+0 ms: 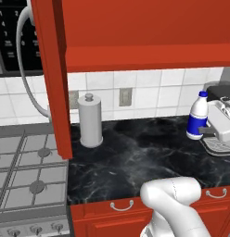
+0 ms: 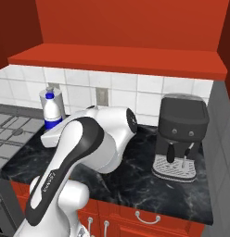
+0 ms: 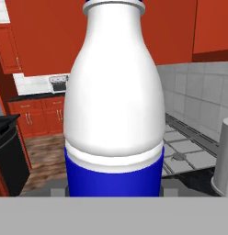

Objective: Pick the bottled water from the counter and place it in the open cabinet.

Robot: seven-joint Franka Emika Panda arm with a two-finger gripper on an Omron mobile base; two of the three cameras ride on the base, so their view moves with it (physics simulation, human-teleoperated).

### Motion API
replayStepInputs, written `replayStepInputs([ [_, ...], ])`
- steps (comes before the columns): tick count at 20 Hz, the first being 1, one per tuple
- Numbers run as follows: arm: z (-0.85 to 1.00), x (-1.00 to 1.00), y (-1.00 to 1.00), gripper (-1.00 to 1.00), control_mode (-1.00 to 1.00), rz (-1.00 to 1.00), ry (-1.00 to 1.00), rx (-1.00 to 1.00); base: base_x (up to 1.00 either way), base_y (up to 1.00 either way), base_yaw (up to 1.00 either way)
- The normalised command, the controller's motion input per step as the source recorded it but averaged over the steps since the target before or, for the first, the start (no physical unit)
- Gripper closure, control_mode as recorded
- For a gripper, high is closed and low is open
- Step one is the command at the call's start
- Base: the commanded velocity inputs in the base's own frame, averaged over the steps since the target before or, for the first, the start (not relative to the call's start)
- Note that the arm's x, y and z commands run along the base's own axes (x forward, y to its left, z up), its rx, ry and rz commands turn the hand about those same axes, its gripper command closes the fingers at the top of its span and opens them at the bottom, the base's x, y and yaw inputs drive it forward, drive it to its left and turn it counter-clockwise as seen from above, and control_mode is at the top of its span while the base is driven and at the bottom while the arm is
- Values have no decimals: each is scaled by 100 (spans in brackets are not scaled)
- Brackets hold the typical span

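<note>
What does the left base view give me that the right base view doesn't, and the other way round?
Left base view: the open cabinet's door panel. Right base view: the whole coffee machine on the counter. Both: the bottled water held upright in the shut gripper, the grey cylinder and the cabinet shelf.

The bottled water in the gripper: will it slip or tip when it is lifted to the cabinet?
The bottled water looks smooth and glossy, so it may slip a little. The gripper is shut on its blue label band, low on the body, so the top could probably lean. It is tall and narrow, so it may tip when set on the shelf.
</note>
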Motion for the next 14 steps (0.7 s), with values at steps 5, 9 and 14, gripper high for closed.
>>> replayStepInputs([
  [5,0,0,0,100,100,0,0,0,31,-1,4],
  [9,0,0,0,100,100,0,0,0,45,-8,11],
  [14,0,0,0,100,100,0,0,0,4,0,4],
])
